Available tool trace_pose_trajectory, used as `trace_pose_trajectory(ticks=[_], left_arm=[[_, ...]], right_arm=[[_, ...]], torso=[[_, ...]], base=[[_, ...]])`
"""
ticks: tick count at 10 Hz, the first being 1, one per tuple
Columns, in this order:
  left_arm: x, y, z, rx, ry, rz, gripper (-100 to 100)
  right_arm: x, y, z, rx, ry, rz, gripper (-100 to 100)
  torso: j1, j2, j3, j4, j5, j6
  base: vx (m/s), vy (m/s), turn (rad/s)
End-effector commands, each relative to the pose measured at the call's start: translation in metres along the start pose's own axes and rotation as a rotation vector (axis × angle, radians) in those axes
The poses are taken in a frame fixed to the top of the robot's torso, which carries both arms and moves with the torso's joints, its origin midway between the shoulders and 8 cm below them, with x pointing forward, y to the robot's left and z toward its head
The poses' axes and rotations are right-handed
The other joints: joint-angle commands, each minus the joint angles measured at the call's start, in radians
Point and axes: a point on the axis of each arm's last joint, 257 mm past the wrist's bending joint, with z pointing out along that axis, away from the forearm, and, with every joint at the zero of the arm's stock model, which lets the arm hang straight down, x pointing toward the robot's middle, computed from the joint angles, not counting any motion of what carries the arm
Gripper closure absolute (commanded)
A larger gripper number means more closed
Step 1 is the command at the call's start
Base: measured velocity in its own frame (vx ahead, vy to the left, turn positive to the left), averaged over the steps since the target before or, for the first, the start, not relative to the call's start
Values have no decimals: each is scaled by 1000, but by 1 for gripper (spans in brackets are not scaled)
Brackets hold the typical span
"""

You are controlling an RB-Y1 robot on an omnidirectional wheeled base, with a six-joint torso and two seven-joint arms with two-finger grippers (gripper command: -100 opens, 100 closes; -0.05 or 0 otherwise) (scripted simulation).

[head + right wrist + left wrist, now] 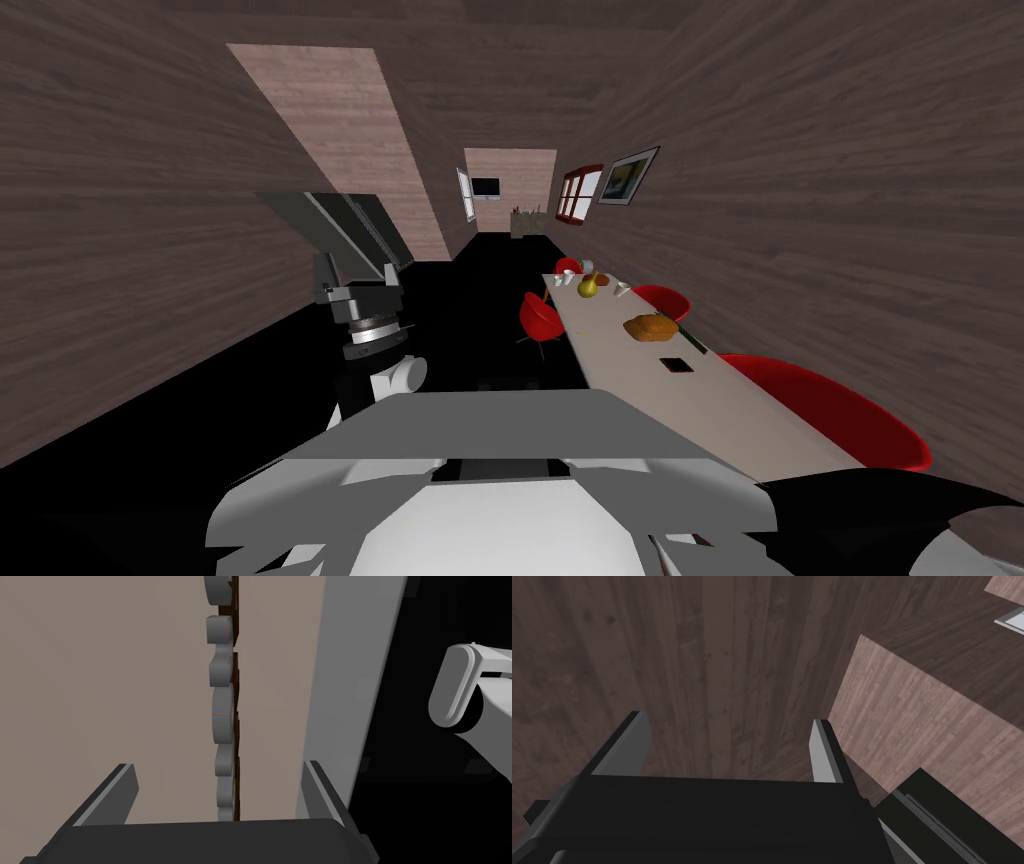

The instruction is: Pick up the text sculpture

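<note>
Where your right gripper [217,765] hangs: close over the table [125,676], above its pale top, fingers apart.
Text sculpture [222,711]: row of grey letters on a dark backing, seen edge-on near the table's long edge, running straight out between those fingers.
Why so: judged a pre-grasp line-up. Closing would pinch its thin faces. Nothing is clamped yet.
Left gripper [729,717]: raised clear by the wall, fingers apart, empty.
Right wrist view: gives you the letter alignment.
Head view: gives you the pear [588,286], loaf [651,327] and red chair [540,318] further along.
</note>
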Motion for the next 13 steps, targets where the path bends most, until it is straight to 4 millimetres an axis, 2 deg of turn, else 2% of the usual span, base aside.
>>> trace_pose_trajectory(ticks=[1, 2, 3, 6, 7, 8, 11, 12, 13], left_arm=[[0, 0, 0, 0, 0, 0, 0], [0, 0, 0, 0, 0, 0, 0], [0, 0, 0, 0, 0, 0, 0], [0, 0, 0, 0, 0, 0, 0], [0, 0, 0, 0, 0, 0, 0], [0, 0, 0, 0, 0, 0, 0], [0, 0, 0, 0, 0, 0, 0], [0, 0, 0, 0, 0, 0, 0], [0, 0, 0, 0, 0, 0, 0]], right_arm=[[0, 0, 0, 0, 0, 0, 0], [24, 23, 7, -27, 24, -13, -100], [22, 26, 8, -32, 16, -12, -100], [11, 25, 8, -31, -27, 54, -100], [37, 48, 14, -54, 5, 31, -100], [36, 51, 15, -60, -1, 36, -100], [24, 49, 15, -54, -46, 108, -100], [52, 72, 20, -78, -4, 87, -100], [51, 74, 20, -80, -13, 89, -100]], torso=[[0, 0, 0, 0, 0, 0], [-1, 5, 3, 1, 0, 0], [-3, 9, 5, 2, -1, -1], [-2, 9, 6, 2, -1, 1], [-1, 9, 5, 2, 0, 0], [-2, 10, 6, 2, 0, 0], [-2, 9, 6, 2, -1, 1], [-1, 8, 5, 2, 0, 0], [-2, 10, 6, 2, -1, 0]], base=[[16, 2, -4], [-38, -28, 360], [-52, -41, 296], [-13, -6, -7], [-40, -16, 308], [-54, -34, 314], [-11, -7, 5], [-42, -17, 309], [-52, -27, 347]])
